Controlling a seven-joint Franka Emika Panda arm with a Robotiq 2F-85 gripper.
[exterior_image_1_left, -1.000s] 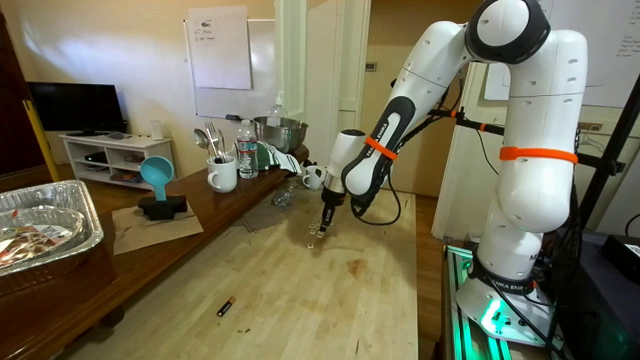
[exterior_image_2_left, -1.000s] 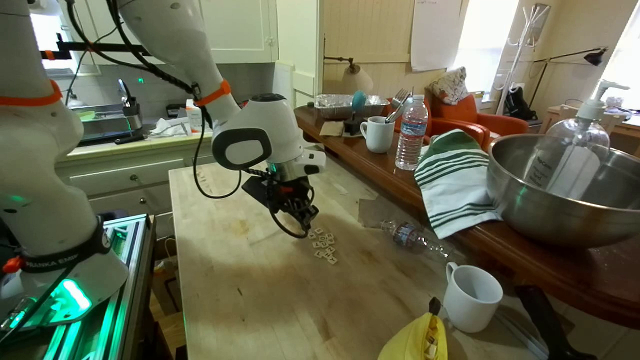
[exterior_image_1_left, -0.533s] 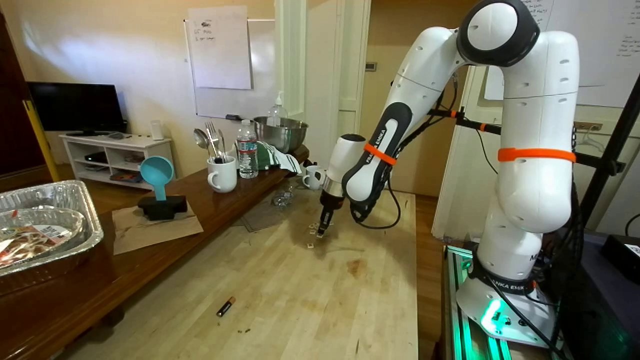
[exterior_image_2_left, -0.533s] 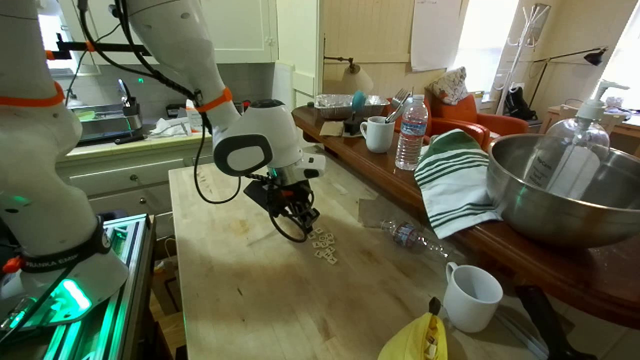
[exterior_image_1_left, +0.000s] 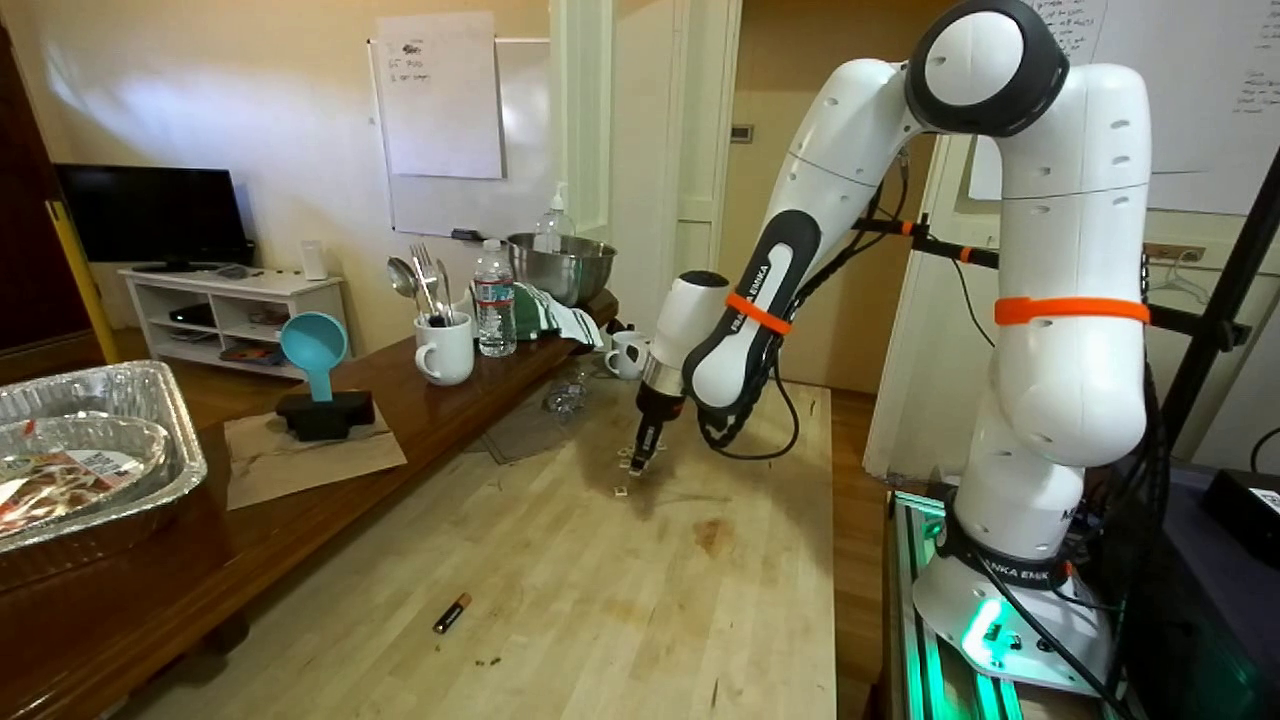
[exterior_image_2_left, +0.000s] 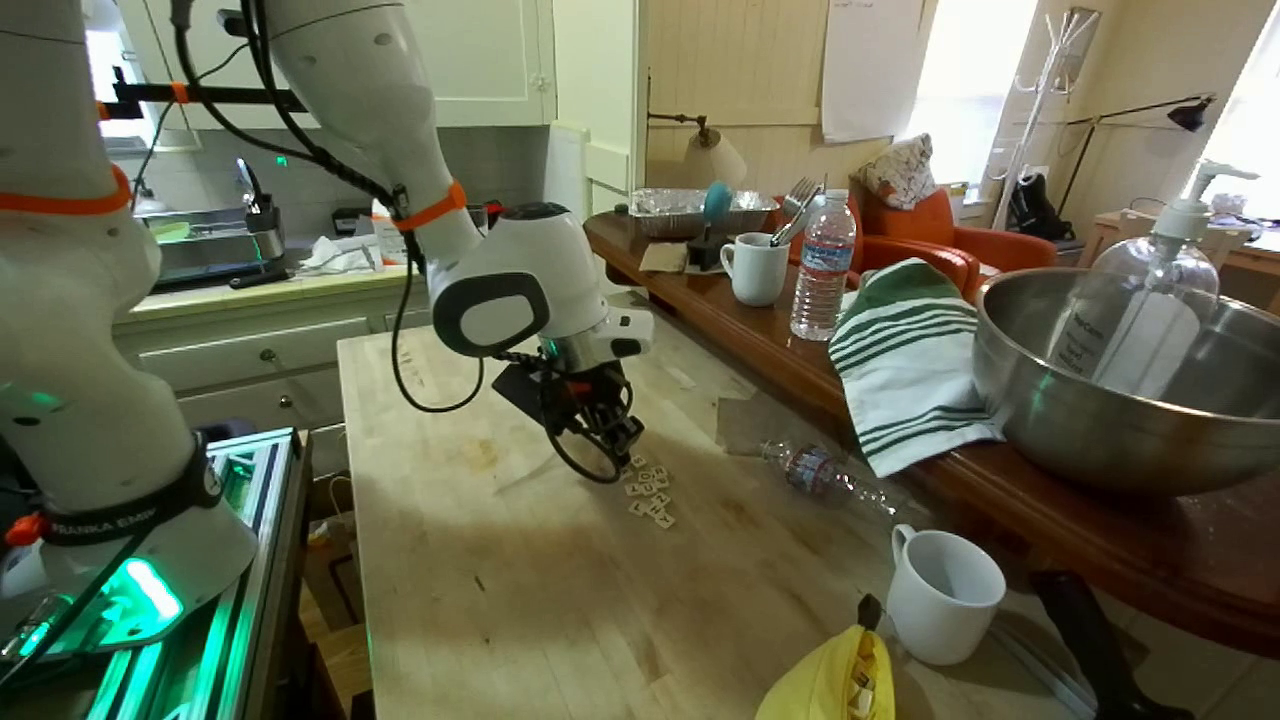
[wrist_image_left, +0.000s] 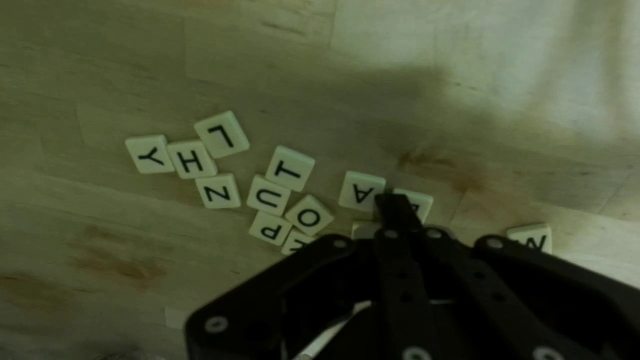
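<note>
We find flat, cream-coloured square tiles printed with bold black letters (wrist_image_left: 268, 195) lying on the pale wooden tabletop (wrist_image_left: 125, 60), turned at mixed angles, several edge to edge, and we read Y, H, L, N, T, U, O and P among them in the wrist view. Our slender black jointed pincer (wrist_image_left: 396, 206) has its fingertips together just beside the tile marked A (wrist_image_left: 362, 191), partly covering a neighbouring cream tile (wrist_image_left: 421, 201), and we cannot tell whether it touches either.
</note>
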